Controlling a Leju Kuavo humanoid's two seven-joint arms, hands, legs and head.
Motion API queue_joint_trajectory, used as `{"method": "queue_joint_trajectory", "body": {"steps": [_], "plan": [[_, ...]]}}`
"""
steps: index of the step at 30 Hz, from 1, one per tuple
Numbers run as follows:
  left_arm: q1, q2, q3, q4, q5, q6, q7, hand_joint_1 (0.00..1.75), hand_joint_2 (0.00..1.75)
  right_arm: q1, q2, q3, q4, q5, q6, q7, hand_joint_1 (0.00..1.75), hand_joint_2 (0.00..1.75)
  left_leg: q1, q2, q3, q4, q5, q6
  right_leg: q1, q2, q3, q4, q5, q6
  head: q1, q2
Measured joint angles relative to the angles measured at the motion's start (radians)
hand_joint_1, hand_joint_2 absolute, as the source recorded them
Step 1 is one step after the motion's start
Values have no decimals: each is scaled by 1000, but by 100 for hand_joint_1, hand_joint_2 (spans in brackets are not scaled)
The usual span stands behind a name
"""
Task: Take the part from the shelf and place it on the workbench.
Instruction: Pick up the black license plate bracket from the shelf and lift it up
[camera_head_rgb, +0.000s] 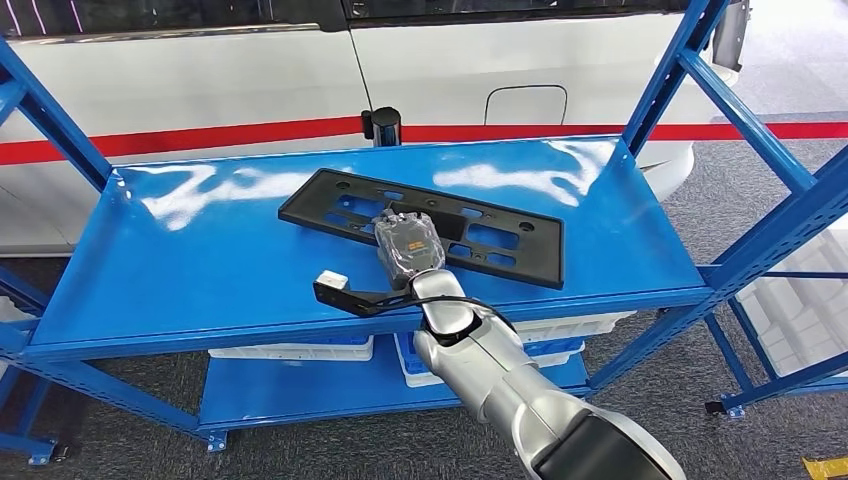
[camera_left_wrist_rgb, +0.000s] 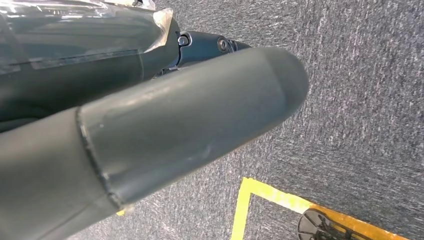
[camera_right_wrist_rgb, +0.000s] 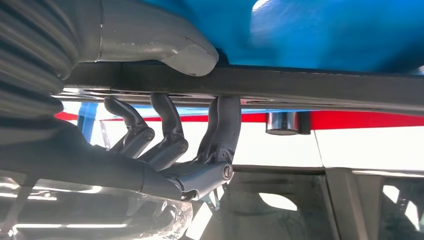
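My right robot hand (camera_head_rgb: 408, 246) on near edge of part (camera_head_rgb: 425, 223), thumb one side, fingers (camera_right_wrist_rgb: 167, 131) curled over other, clamped on it. Part, flat black frame, lies on blue shelf (camera_head_rgb: 180, 270) top. Left robot hand (camera_left_wrist_rgb: 150, 130) hangs over grey carpet (camera_left_wrist_rgb: 360, 100); open or closed, cannot tell.

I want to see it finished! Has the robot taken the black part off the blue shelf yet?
Not yet. The right hand has reached the flat black plastic part with cut-outs; the right wrist view shows thumb and fingers around its edge. The part lies on the blue metal shelf. Lifting it and carrying it to the workbench remain.
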Motion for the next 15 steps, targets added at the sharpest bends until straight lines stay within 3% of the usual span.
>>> {"method": "queue_joint_trajectory", "body": {"steps": [2, 6, 7, 15], "plan": [[0, 0, 3, 0, 0, 1, -4, 0, 0, 3, -3, -5, -3, 4, -1, 0, 161, 175, 0, 0, 0, 0, 0, 0, 0, 0, 0, 0, 0, 0, 0, 0], [0, 0, 8, 0, 0, 1, -5, 0, 0, 6, -7, -11, -7, 11, -1, 0, 8, 175, 0, 0, 0, 0, 0, 0, 0, 0, 0, 0, 0, 0, 0, 0], [0, 0, 9, 0, 0, 1, -6, 0, 0, 7, -8, -14, -8, 14, -1, 2, 0, 175, 0, 0, 0, 0, 0, 0, 0, 0, 0, 0, 0, 0, 0, 0], [0, -6, 15, 0, -12, 19, -20, 0, 0, 28, -23, -25, -11, 98, -2, 37, 0, 175, 0, 0, 0, 0, 0, 0, 0, 0, 0, 0, 0, 0, 0, 0]]}}
